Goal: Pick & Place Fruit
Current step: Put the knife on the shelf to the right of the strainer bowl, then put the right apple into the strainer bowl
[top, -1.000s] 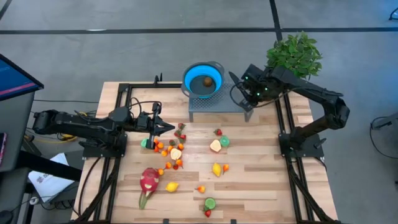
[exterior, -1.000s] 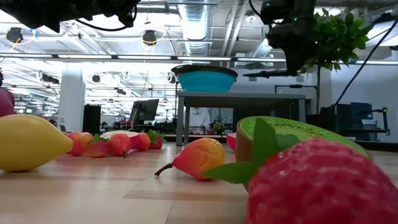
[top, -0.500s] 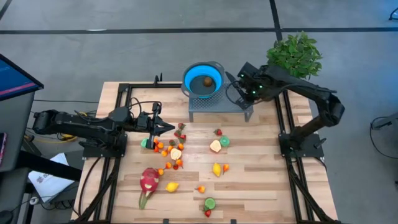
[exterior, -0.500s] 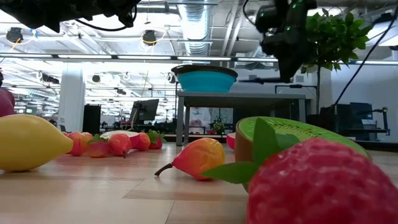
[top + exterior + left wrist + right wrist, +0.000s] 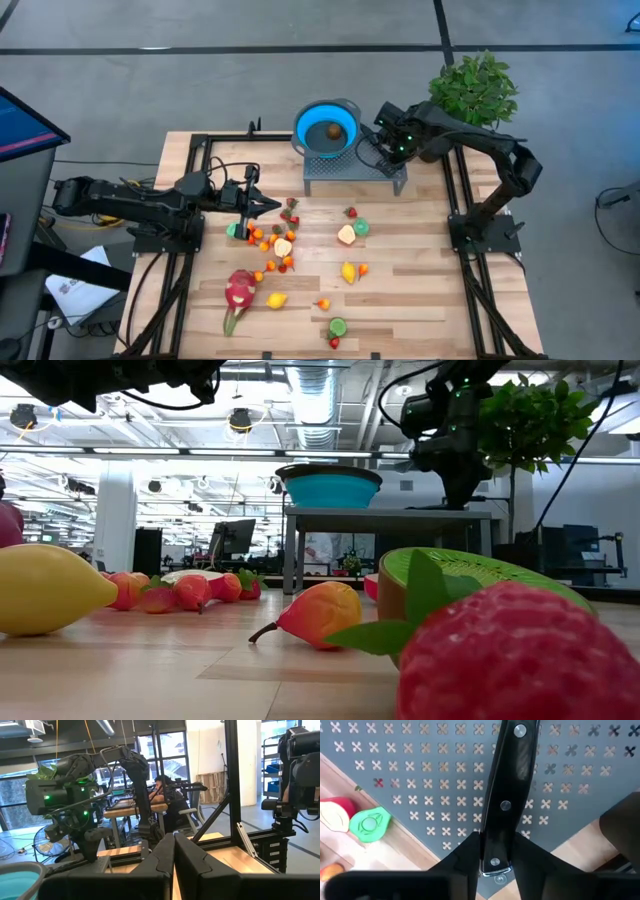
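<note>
The right gripper, jaws around the knife handle, has swung in over the grey stand beside the blue bowl, while the fruit sits untouched on the tabletop near the shut left gripper.

A black-handled knife lies on the grey perforated stand beside a blue bowl.

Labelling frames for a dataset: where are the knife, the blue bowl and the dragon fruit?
knife (image 5: 506,795), right wrist view, black handle.
blue bowl (image 5: 312,118), high view, inner wall.
dragon fruit (image 5: 240,290), high view, pink body.
</note>
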You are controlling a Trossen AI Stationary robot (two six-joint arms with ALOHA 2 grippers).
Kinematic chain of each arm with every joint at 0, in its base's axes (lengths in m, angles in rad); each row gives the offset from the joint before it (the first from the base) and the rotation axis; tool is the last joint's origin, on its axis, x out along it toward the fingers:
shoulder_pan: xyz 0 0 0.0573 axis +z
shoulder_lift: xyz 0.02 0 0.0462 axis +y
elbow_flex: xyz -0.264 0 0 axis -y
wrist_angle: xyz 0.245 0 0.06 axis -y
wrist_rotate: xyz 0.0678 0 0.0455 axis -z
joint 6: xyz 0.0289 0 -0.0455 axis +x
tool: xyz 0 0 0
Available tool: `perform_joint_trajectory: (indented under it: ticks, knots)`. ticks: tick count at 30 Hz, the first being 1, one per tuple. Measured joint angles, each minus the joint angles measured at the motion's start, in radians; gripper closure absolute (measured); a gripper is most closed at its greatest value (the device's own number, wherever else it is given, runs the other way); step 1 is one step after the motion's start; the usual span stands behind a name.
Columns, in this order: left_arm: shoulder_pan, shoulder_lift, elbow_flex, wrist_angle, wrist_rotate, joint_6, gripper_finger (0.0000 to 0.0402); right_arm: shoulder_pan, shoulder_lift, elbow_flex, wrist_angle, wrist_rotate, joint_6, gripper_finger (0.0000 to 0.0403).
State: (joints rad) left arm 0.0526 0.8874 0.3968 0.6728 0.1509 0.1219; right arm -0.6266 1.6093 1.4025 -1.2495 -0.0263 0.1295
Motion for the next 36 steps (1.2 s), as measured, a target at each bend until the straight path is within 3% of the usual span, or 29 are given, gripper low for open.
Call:
perform_joint_trajectory:
  ticks: [8, 13, 28, 33, 36]
  knots:
    - [0.0, 0.0, 0.0, 0.0, 0.0, 0.0, 0.0399, 0.0, 0.0, 0.0, -0.001, 0.001, 0.001, 0.0215]
    - [0.0, 0.0, 0.0, 0.0, 0.0, 0.0, 0.0399, 0.006, -0.023, 0.0, -0.023, 0.008, 0.001, 0.0204]
    - [0.0, 0.0, 0.0, 0.0, 0.0, 0.0, 0.0399, 0.107, -0.274, -0.012, 0.055, 0.009, -0.036, 0.0333]
    - [0.0, 0.0, 0.0, 0.0, 0.0, 0.0, 0.0399, 0.16, -0.409, -0.162, 0.212, 0.006, -0.036, 0.0387]
    - [0.0, 0.0, 0.0, 0.0, 0.0, 0.0, 0.0399, 0.192, -0.504, -0.305, 0.309, 0.003, -0.023, 0.0398]
